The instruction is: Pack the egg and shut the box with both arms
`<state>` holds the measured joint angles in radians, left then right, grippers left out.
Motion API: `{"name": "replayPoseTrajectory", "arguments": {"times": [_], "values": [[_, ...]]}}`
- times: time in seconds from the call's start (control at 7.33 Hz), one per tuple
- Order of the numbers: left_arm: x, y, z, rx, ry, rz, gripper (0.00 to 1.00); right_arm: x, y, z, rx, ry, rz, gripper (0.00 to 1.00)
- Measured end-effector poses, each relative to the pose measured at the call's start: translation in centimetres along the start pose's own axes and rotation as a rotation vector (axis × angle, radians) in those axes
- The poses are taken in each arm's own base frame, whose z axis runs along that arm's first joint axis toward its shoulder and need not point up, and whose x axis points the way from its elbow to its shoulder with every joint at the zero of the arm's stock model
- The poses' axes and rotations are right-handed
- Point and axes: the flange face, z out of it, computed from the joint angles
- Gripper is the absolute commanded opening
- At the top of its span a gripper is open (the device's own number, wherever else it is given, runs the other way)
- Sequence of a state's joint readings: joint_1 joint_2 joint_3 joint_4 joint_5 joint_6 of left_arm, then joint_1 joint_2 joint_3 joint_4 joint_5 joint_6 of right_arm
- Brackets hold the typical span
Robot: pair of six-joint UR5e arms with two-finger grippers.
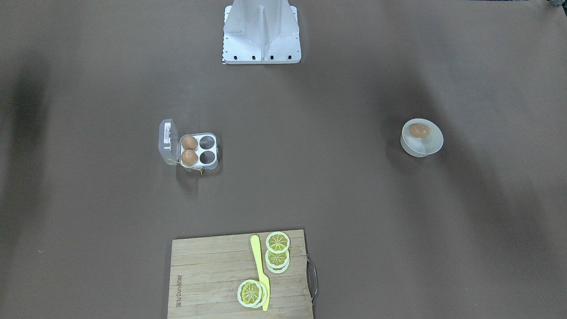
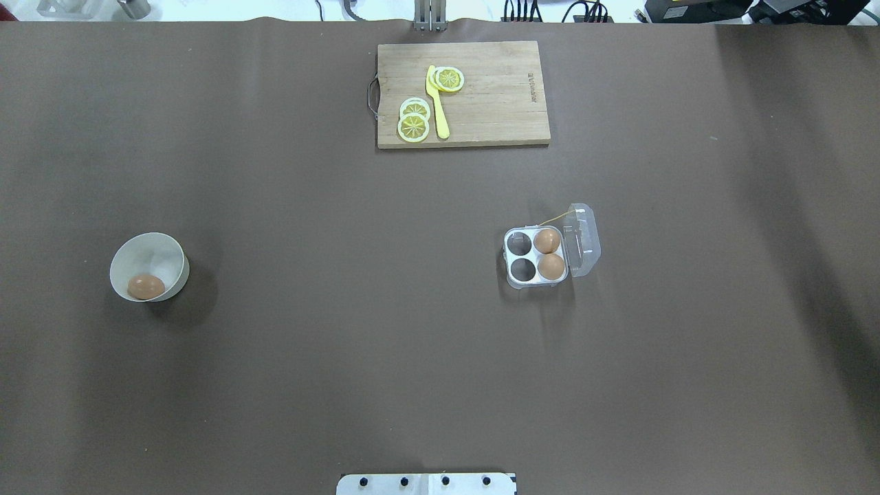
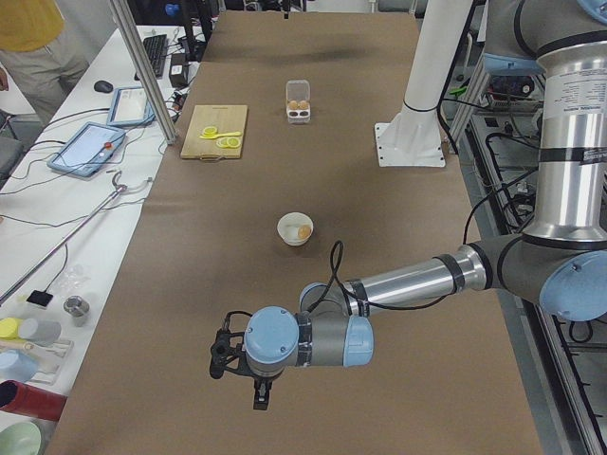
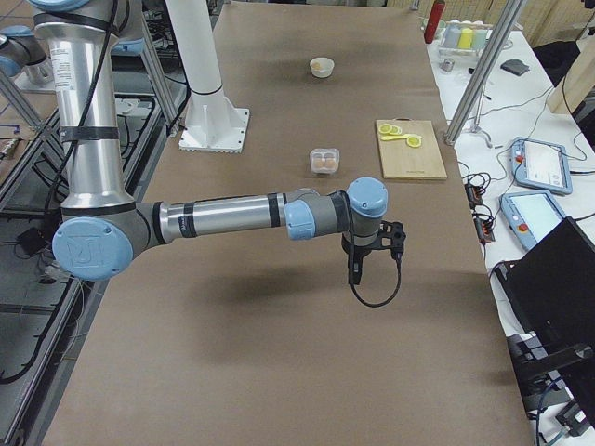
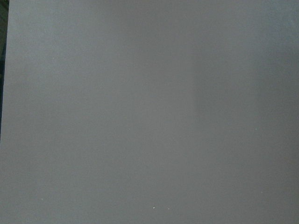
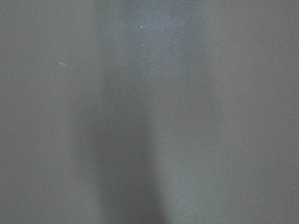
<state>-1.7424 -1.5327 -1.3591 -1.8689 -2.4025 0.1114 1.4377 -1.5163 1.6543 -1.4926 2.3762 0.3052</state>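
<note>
Seen from overhead, the egg (image 2: 146, 287) is found at nine o'clock on the table, lying loose in a white bowl (image 2: 150, 239). That is the left arm's side, so the pick is judged to fall to that arm. Well apart, at three o'clock, the box (image 2: 535, 256) is set flat with its lid (image 2: 586, 239) thrown back toward three o'clock. The cups are thereby laid bare from above. Two eggs (image 2: 549, 253) are seated in the cups nearest the hinge, and the two cups on the nine o'clock side are vacant, so a drop there would be clear of the lid. Nothing has yet been packed.

The left claw (image 3: 259, 398) is hung over bare cloth at the table's left end, well short of the bowl. The right claw (image 4: 354, 277) is likewise hung over bare cloth, at the table's right end. Whether either claw is apart or together cannot be told, since both are caught only from the side. Only brown cloth is shown by both wrist cameras. A cutting board (image 2: 495, 103) with lemon slices is parked at twelve o'clock, out of the way.
</note>
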Motion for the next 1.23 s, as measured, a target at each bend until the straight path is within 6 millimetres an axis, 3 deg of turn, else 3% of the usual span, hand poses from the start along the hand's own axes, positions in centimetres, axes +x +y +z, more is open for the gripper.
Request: {"name": "replayPoseTrajectory", "arguments": {"times": [0.82,1.23], "values": [[0.8,-0.6,-0.6,0.054,-0.003,0.028,0.98,0.2,0.1,0.2,-0.004,0.001,0.015,1.0],[1.3,-1.2,-1.2,0.098,-0.001,-0.059,0.98,0.1,0.1,0.0,0.0,0.0,0.014,1.0]]}}
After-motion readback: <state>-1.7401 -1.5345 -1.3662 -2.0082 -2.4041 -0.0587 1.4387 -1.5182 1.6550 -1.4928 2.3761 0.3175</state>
